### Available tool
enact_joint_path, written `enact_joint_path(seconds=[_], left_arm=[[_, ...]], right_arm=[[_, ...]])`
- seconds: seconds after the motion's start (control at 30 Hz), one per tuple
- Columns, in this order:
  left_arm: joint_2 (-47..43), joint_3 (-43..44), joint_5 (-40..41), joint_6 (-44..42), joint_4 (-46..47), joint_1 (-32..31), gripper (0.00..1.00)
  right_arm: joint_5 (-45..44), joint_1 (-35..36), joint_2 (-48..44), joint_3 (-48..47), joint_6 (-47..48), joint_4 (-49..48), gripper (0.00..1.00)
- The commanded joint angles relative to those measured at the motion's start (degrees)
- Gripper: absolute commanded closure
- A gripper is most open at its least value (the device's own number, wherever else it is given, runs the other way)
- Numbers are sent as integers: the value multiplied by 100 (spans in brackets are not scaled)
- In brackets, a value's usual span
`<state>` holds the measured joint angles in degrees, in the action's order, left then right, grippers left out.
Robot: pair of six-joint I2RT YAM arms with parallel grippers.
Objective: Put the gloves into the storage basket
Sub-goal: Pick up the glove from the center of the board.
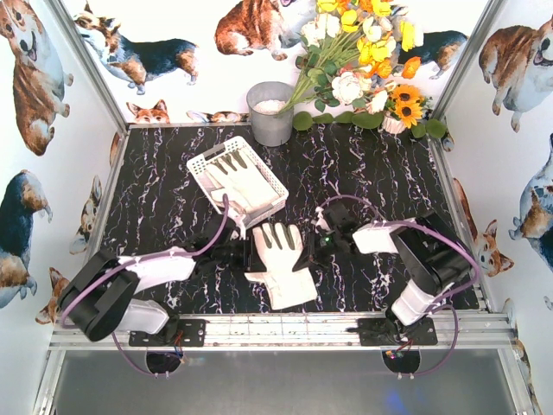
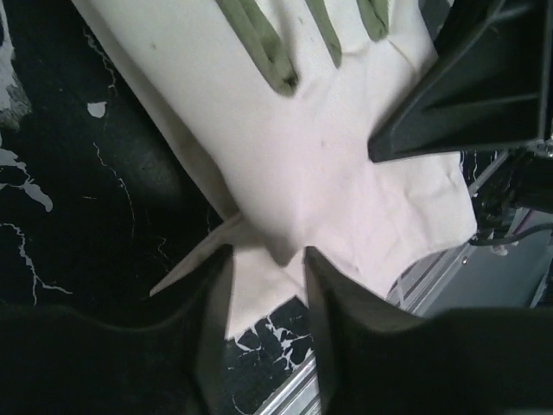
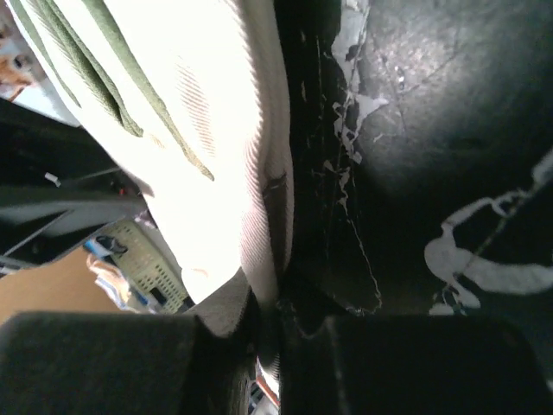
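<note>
- Between the parted left jaws: the nearest edge of the glove [image 2: 328, 156], tips a little apart, cream fabric puckered into folds between them.
- Clamped in the right jaws, all but fully closed: the opposite edge of the same glove, ribbed fabric running straight down into the narrow slit between the tips.
- Spread flat on the black marbled surface [image 1: 164, 207] between the two sets of jaws, dark grey-green finger strips facing up and pointing away from the arm bases, cuff toward them.
- Beyond the left jaws, close to them and farther from the arm bases: the white slotted storage basket [image 1: 200, 164], set at a slant on the surface.
- Inside the basket: a second glove [image 1: 244, 183], dark finger strips toward the end farther from the jaws.
- Farther back, past both sets of jaws, against the rear wall: a grey metal bucket [image 1: 270, 112], and to its right a bunch of yellow, white and orange flowers [image 1: 363, 52].
</note>
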<state>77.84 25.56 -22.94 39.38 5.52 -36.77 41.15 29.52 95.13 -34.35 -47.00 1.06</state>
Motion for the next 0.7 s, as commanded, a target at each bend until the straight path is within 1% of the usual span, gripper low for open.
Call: enact_joint_path(seconds=[0.0, 0.1, 0.17, 0.27, 0.33, 0.47, 0.67], left_arm=[[-477, -197, -5, 241, 410, 29, 62], [-787, -179, 74, 381, 302, 67, 49], [-1048, -151, 215, 427, -37, 134, 45], [-1636, -359, 285, 601, -131, 349, 34], [-1979, -484, 198, 660, -241, 580, 30], [-2191, -639, -56, 522, -511, 1020, 29], [-1800, -1104, -624, 542, -195, 1489, 29]], right_arm=[[-1094, 28, -495, -427, 486, 1092, 100], [-1391, 28, -580, -593, 687, 1575, 100], [-1520, 28, -600, -589, 710, 1728, 100], [-1649, 28, -662, -487, 666, 1770, 100], [-1740, 28, -730, -415, 618, 1782, 100], [-1916, 28, -846, -309, 548, 1834, 100], [-2018, 28, -1002, -257, 406, 1895, 100]])
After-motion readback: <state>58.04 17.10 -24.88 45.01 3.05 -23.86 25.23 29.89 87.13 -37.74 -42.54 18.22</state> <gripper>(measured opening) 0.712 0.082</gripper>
